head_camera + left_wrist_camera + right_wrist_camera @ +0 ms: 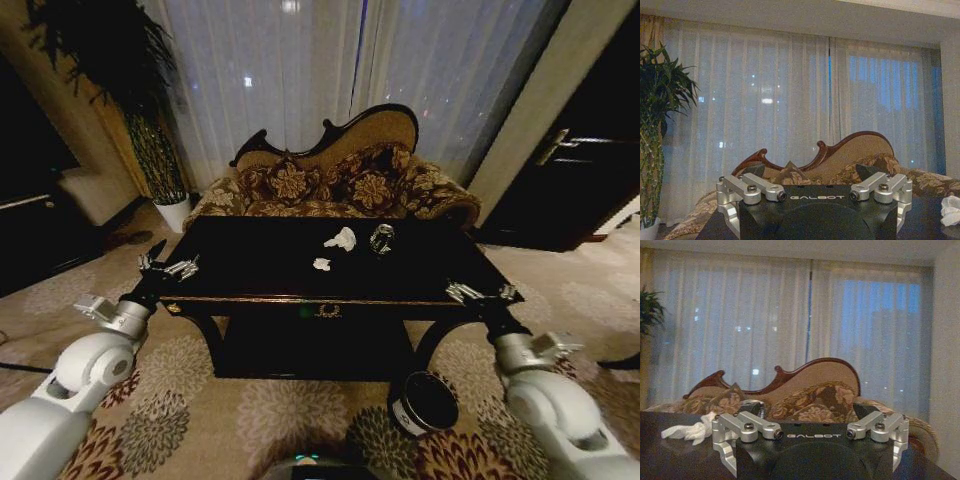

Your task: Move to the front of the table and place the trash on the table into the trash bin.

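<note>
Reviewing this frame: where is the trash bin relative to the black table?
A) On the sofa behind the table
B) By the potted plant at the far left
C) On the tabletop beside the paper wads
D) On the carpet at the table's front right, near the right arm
D: in the head view the trash bin stands on the carpet below the front right corner of the table, close to the right gripper.

Table [250, 270] front open; sofa [330, 180] blocks far side.
</note>
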`<state>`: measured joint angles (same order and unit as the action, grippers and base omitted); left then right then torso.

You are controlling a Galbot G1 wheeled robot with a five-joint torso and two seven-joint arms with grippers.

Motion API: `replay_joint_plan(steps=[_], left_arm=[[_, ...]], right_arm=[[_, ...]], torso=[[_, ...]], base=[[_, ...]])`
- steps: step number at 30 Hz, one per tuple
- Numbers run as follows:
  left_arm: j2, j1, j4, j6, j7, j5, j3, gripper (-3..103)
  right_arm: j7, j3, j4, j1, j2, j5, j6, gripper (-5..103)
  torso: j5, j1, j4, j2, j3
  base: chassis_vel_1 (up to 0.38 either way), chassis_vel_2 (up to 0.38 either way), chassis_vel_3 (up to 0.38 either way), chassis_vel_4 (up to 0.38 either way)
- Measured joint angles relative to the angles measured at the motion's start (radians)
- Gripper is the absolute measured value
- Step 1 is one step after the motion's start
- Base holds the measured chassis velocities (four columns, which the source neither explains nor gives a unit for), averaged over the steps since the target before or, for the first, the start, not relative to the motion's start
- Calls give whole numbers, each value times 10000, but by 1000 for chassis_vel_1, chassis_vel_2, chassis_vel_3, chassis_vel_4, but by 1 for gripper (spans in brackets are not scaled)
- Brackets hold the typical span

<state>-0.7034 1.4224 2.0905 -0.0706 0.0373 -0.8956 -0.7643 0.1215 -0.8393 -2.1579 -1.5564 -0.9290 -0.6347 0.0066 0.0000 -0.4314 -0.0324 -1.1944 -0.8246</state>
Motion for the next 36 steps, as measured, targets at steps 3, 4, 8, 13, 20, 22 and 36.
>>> replay_joint_plan(steps=[3,4,8,13,20,22,36], left_arm=[[0,0,0,0,2,1,0,100],[0,-1,0,0,-1,0,0,100],[0,0,0,-1,3,0,-1,100],[0,0,0,0,3,0,0,100],[0,0,0,-1,2,1,-1,100],[0,0,0,0,2,0,-1,100],[0,0,0,-1,1,0,-1,100]], right_arm=[[56,317,179,360,302,-9,-130,100],[81,483,278,574,473,-140,-236,100],[-35,1041,628,1209,1165,-1082,-442,100],[-318,2358,1561,2497,2411,-2119,-487,100],[-563,4587,3049,5229,3033,-2845,-500,100],[-615,5339,3539,6003,3033,-2854,-546,100],[-1165,6722,5411,7623,2741,-2379,-492,100]], torso=[[0,1,0,0,0],[0,1,1,0,0],[0,1,1,0,0],[-2,1,1,0,0],[2,0,3,1,0],[0,0,4,1,0],[1,2,0,-1,0]], base=[[0,0,0,0],[0,0,0,0],[0,0,0,0],[0,0,0,0],[0,0,0,0],[0,0,0,0],[0,0,0,0]])
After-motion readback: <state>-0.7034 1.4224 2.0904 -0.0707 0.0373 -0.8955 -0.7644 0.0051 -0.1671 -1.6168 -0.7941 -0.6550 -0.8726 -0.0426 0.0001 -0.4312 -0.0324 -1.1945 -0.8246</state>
